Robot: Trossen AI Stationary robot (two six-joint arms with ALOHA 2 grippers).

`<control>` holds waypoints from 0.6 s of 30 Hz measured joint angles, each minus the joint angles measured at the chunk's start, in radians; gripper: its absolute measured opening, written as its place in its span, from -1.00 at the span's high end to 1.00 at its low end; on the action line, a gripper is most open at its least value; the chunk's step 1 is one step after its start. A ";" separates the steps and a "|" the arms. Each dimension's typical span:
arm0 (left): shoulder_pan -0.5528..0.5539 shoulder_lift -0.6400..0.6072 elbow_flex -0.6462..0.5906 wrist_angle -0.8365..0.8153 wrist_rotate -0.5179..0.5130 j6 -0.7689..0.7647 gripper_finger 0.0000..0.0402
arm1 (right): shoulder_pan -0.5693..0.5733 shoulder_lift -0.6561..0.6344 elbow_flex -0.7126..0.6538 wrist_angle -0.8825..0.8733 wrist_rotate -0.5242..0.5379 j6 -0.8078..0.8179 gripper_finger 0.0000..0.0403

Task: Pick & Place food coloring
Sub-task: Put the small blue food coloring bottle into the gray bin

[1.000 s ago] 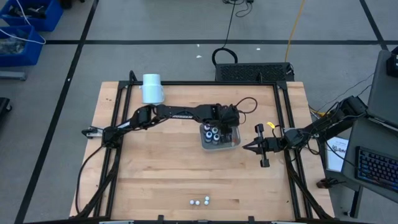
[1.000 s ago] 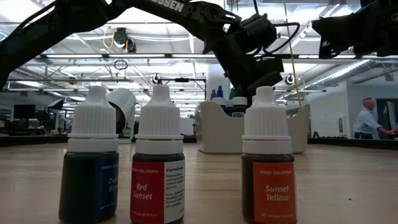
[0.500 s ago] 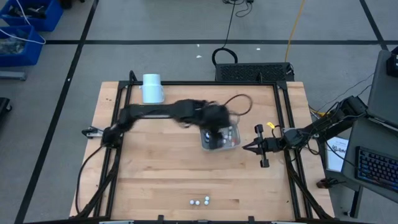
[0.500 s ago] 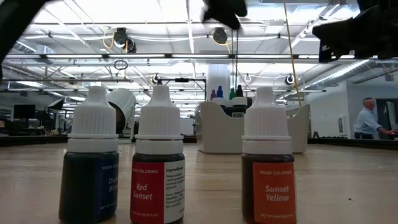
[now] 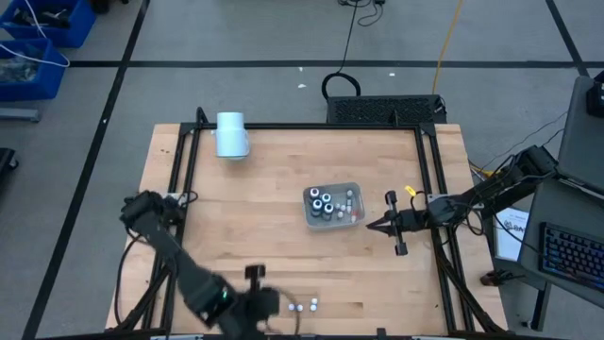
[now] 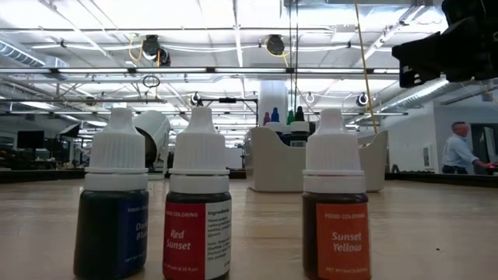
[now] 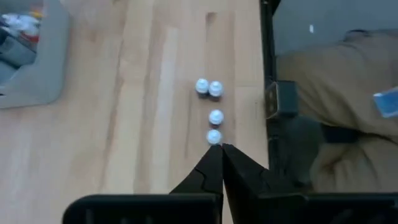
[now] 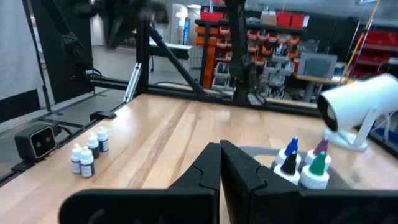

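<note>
Four small food coloring bottles with white caps stand in a loose row near the table's near edge [image 5: 302,307]. Three are labelled blue [image 6: 113,202], red [image 6: 198,202] and yellow [image 6: 334,202]. More bottles stand in the translucent tray [image 5: 355,217] at mid-table. My left gripper [image 5: 274,302] is just left of the row, pointing down. Its fingers look shut [image 7: 219,148]. A white cap [image 7: 213,137] shows below their tips, with more caps [image 7: 216,116] beyond. My right gripper [image 5: 370,225] is shut and empty, right of the tray. My left gripper's shut fingertips [image 7: 214,152] are well above the white caps. They touch no cap and hold nothing.
A white cylinder [image 5: 231,134] lies at the far left of the table. A black frame runs along the table's edges [image 7: 268,74]. A person [image 6: 459,148] shows in the room beyond the table. Bare wood lies between the tray and the bottle row.
My left arm has left the tray and swung fast across the table to the near edge, ending beside the bottle row. The tray and the four standing bottles have stayed where they were.
</note>
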 joint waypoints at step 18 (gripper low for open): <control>0.129 0.017 -0.451 0.604 0.175 0.070 0.06 | 0.000 0.000 0.000 -0.016 0.001 0.002 1.00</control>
